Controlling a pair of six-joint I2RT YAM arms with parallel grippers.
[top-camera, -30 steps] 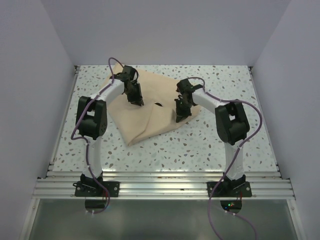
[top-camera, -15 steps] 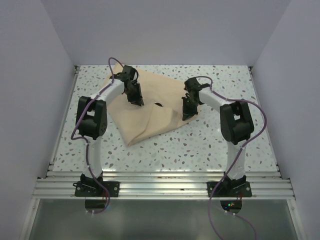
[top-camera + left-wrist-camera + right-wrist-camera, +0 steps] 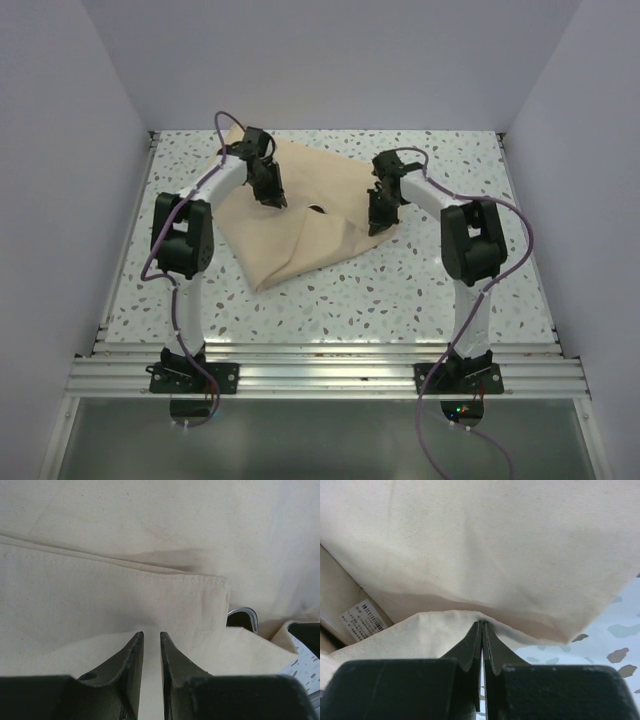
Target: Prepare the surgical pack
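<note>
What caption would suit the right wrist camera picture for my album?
Closed right gripper pinching a fold of tan cloth; barcode label peeks out left, speckled table right.

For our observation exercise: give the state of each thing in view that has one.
wrap sheet, partly folded, not yet bundled
steel tray, covered, one corner showing
barcoded packet, half hidden under sheet
left hand, slightly open above the sheet
right hand, shut on sheet edge
</note>
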